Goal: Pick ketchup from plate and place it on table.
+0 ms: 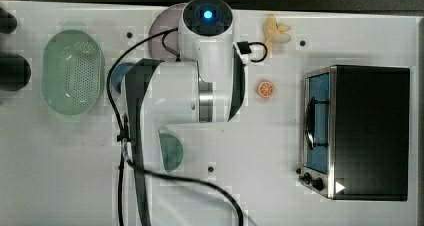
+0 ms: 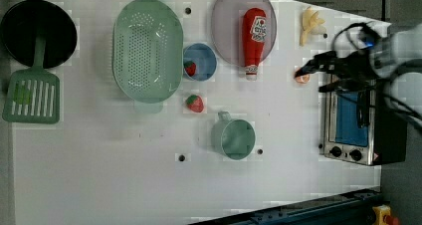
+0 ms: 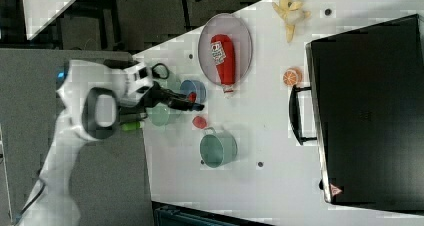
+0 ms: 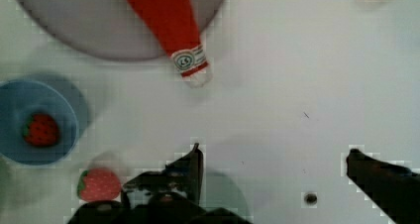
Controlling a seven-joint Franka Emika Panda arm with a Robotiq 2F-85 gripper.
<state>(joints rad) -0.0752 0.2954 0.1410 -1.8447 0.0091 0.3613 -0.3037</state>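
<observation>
You've got the gripper [image 4: 272, 157] wide open w/ nothing between the jaws, hanging above bare table [image 4: 297, 85]. The ketchup [image 2: 253, 36] lies on the plate [image 2: 226, 31] near the tabletop's top edge in the left view, cap end poking over the plate's rim (bottle untouched). A blue bowl [image 2: 200, 61] sits just beside the plate.

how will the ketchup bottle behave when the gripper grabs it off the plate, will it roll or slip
The ketchup lies on its side on the plate, cap past the rim, so a sideways nudge could probably roll it. Its body looks smooth and rounded, so it may slip unless pinched across the middle. It looks small and toy-like, so likely light.
</observation>
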